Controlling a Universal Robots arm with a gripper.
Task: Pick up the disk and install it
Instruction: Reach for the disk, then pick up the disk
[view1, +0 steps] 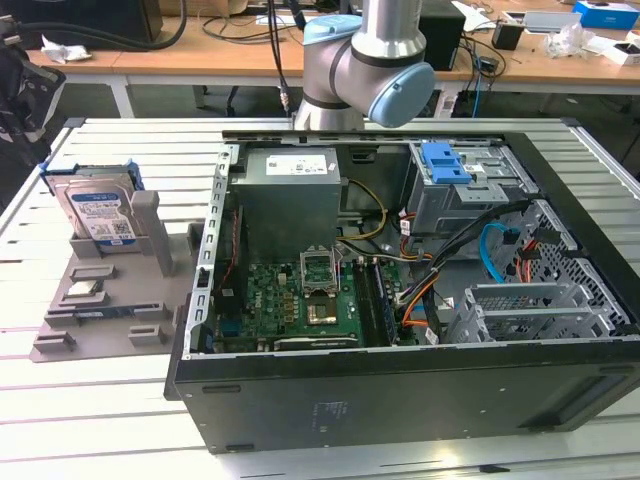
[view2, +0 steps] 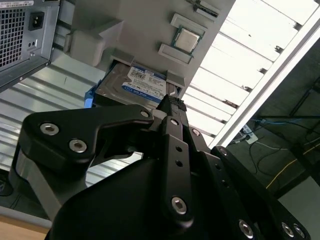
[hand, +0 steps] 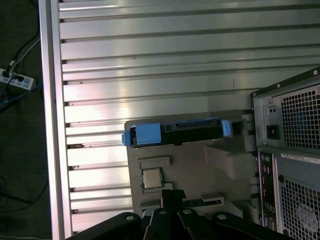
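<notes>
Exterior view shows the disk (view1: 100, 212), a rectangular silver metal hard drive with white-and-blue label and blue plastic bracket. It stands on its edge in a grey plastic holder (view1: 110, 310) on the slatted aluminium table (view1: 60, 400), at this view's left, beside the open black computer case (view1: 400, 400). I judge the step in hand is the approach for picking. To do it well, the black gripper (view2: 170, 102) should come centred over the upper edge, square to the flat faces. In both wrist views its jaws are together, empty, well apart from the disk. The silver-and-blue arm (view1: 365, 60) is bent behind the case.
</notes>
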